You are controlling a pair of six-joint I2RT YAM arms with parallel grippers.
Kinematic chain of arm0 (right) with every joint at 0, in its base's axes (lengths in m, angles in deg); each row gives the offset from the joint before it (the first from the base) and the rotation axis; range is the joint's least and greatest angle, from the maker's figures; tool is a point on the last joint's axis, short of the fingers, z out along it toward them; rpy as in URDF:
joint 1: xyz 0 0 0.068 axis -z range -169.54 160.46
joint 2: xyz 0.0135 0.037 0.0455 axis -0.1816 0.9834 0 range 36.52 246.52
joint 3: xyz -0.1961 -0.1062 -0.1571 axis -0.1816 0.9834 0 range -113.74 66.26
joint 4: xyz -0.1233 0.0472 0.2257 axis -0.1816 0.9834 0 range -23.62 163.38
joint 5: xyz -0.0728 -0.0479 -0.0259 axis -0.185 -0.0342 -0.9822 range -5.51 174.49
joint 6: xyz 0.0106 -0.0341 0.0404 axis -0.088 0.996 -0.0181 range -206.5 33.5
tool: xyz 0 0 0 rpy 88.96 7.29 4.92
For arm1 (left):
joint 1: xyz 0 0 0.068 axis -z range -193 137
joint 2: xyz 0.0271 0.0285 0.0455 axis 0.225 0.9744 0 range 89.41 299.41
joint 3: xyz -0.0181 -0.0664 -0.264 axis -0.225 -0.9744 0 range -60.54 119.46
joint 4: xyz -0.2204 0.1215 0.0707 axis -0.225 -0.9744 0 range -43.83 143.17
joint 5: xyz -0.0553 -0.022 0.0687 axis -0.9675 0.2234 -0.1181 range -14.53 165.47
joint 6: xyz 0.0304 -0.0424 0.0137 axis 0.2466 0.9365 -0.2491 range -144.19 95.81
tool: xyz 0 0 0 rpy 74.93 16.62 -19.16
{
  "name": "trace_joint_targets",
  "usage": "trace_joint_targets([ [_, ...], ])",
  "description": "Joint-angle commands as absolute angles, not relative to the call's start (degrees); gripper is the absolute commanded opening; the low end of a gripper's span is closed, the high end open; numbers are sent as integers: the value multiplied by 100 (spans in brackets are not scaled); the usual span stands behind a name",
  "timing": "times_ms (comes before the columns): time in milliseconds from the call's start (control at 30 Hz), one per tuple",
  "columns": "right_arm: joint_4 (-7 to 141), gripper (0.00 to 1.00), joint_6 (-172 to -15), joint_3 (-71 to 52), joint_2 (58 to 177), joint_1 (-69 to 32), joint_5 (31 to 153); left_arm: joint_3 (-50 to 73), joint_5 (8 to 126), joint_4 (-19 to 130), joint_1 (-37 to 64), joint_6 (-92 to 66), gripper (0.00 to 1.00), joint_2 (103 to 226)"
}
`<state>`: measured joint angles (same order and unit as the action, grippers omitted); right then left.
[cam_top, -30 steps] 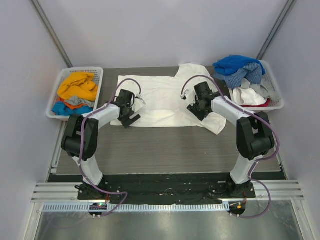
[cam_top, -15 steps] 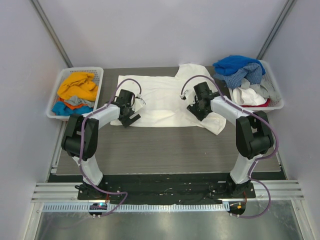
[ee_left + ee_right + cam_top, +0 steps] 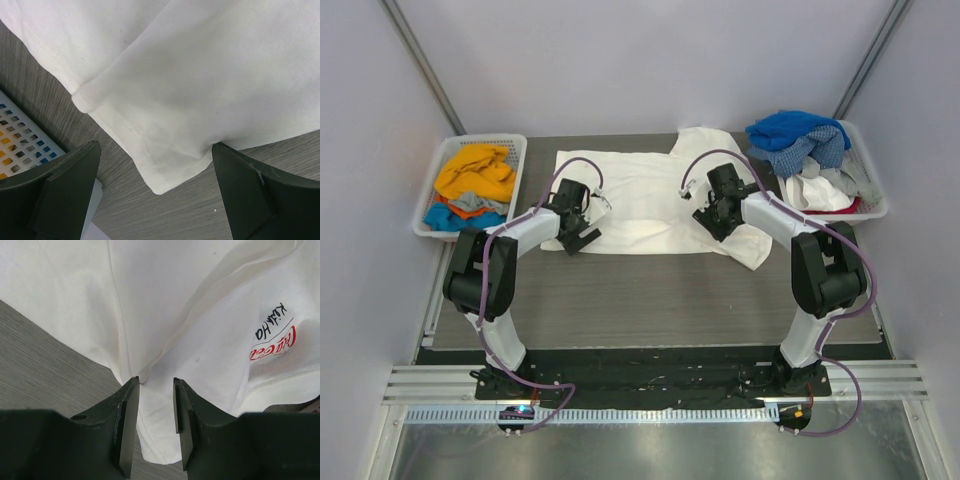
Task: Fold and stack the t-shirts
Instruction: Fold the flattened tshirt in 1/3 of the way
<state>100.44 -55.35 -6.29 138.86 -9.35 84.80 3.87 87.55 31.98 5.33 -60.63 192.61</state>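
Only R wrist cam shows red logo (image 3: 272, 342) on white t-shirt (image 3: 175, 300).

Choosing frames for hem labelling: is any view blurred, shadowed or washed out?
Top external: even light, sharp, but the white t-shirt is near washed out, folds faint. Left wrist: hem crisp, the left gripper's fingers dark with little detail. Right wrist: red logo legible, soft shadows in the folds, the right gripper's fingers dark too.
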Motion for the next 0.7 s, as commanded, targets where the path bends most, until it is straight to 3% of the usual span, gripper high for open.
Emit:
trace_joint_targets([
  [0,9890,39,-5495,-748,13935,-949,8475,398,8857,3348,511,-6101,100,19391],
  [500,9749,34,-5381,-712,14154,-861,8203,292,8909,3436,519,-6145,100,19365],
  [667,9697,26,-5355,-686,14225,-817,8194,292,8909,3445,511,-6145,100,19365],
])
